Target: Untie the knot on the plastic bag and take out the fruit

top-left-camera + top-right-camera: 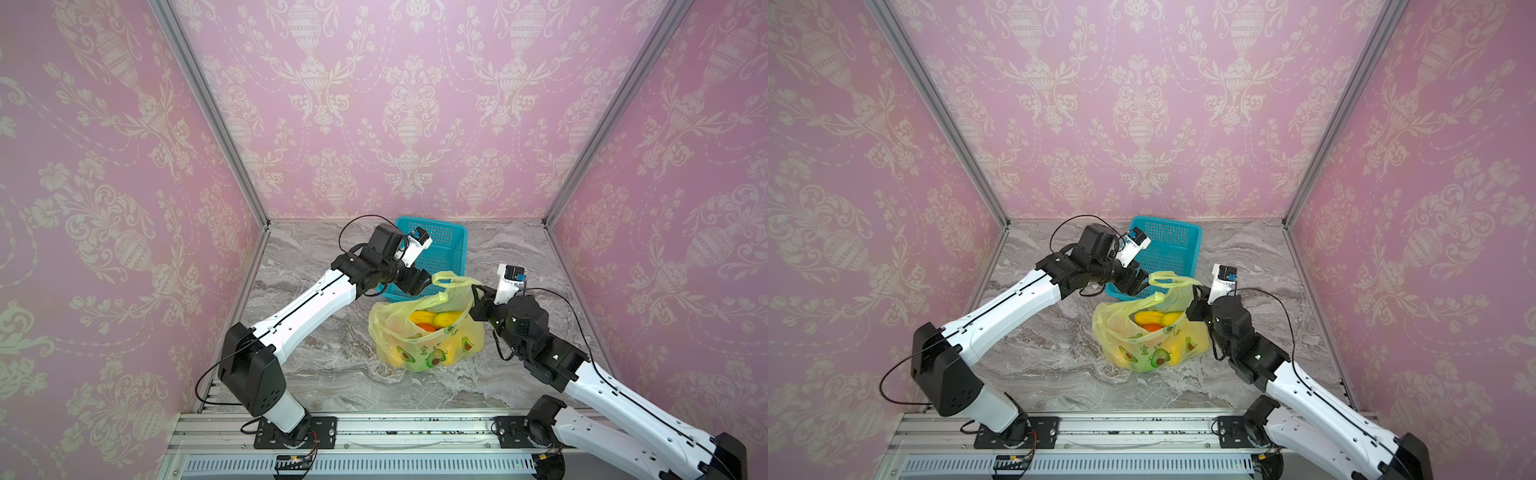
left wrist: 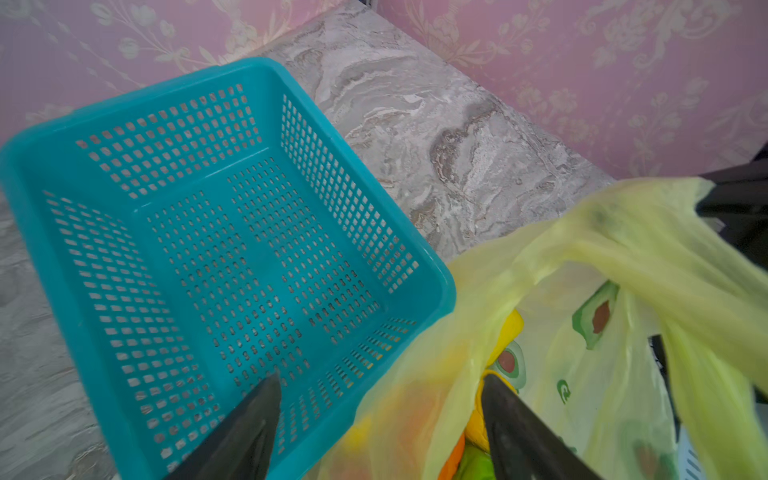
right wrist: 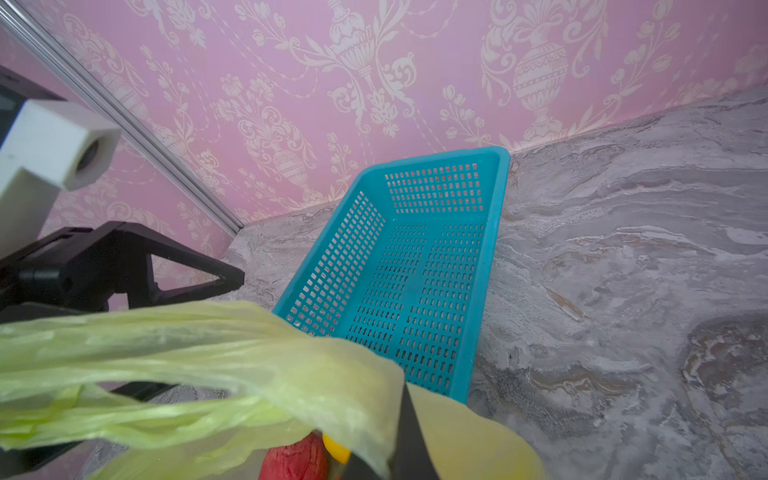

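Note:
The yellow-green plastic bag [image 1: 432,347] [image 1: 1154,347] sits mid-table with its mouth gaping. Its handle loop [image 1: 451,282] hangs loose, and the knot is not in view. Fruit shows inside: yellow mangoes [image 1: 436,318] [image 1: 1152,318], an orange [image 1: 428,328] and a pink-red one [image 3: 295,461]. My left gripper [image 1: 426,284] [image 2: 382,386] is open at the bag's far-left rim, one finger [image 2: 266,403] over the basket and the other over the fruit. My right gripper [image 1: 476,295] [image 3: 405,436] is shut on the bag's right rim film.
A turquoise perforated basket [image 1: 446,245] [image 1: 1177,241] [image 2: 41,166] [image 3: 498,208] stands empty just behind the bag, touching it. Pink wallpapered walls close in the marble table on three sides. Arm bases sit on the metal rail at the front.

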`<state>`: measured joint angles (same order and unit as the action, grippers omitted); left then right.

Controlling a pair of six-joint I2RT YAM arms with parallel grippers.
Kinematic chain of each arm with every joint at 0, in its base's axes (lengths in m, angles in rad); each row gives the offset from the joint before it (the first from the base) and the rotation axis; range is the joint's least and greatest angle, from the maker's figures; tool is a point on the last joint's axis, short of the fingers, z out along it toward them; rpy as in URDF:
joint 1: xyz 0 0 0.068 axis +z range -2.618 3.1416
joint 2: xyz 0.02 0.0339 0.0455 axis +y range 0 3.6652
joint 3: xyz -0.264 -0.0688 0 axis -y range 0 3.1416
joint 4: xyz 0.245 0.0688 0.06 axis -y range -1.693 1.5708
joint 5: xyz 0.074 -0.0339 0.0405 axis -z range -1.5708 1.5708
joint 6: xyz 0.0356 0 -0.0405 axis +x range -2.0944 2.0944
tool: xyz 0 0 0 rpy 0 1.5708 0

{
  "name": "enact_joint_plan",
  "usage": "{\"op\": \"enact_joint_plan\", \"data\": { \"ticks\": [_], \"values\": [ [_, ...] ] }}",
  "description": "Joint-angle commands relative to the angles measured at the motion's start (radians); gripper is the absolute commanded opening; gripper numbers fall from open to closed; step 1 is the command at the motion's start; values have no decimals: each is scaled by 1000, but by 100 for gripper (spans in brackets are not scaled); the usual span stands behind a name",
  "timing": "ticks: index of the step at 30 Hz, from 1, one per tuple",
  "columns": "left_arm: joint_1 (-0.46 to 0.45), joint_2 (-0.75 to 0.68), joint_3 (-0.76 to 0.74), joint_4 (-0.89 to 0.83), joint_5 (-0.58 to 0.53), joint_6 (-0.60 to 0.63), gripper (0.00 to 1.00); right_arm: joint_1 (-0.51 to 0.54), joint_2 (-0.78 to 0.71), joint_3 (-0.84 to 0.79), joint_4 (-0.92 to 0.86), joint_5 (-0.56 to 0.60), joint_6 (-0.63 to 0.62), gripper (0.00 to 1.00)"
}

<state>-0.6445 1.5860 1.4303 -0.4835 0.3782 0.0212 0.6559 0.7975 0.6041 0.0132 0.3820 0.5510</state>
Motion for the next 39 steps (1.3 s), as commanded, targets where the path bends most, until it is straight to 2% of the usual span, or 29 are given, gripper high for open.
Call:
{"op": "enact_joint_plan", "data": {
  "ticks": [1, 4, 8, 13, 19, 22, 28, 30, 33, 34, 36, 39],
  "values": [
    [-9, 2, -36, 53, 190, 56, 81, -17, -37, -23, 11, 10, 32, 0],
    [-28, 17, -48, 71, 250, 63, 82, -23, -47, -27, 17, -4, 33, 0],
    [-64, 62, -32, 53, 278, 88, 84, -24, -44, -32, 30, -21, 35, 0],
    [-93, 93, -44, 88, 203, 94, 88, -25, -39, -27, 28, -29, 33, 0],
    [-104, 151, -27, 74, 171, 93, 88, -27, -53, -29, 24, -29, 30, 0],
    [-106, 174, -10, 53, 128, 103, 75, -28, -61, -30, 21, -28, 29, 0],
    [-107, 193, 21, 22, 90, 106, 30, -30, -63, -32, 18, -28, 29, 0],
    [-107, 173, 8, 39, 79, 100, 23, -30, -67, -32, 19, -28, 29, 0],
    [-106, 130, -22, 71, 85, 95, 23, -32, -72, -35, 17, -25, 28, 0],
    [-106, 114, -32, 82, 91, 91, 25, -33, -73, -35, 16, -23, 28, 0],
    [-106, 78, -59, 107, 131, 83, 36, -33, -76, -35, 16, -22, 28, 0],
    [-113, 35, -77, 124, 198, 71, 60, -35, -80, -37, 15, -21, 27, 0]
  ]
}}
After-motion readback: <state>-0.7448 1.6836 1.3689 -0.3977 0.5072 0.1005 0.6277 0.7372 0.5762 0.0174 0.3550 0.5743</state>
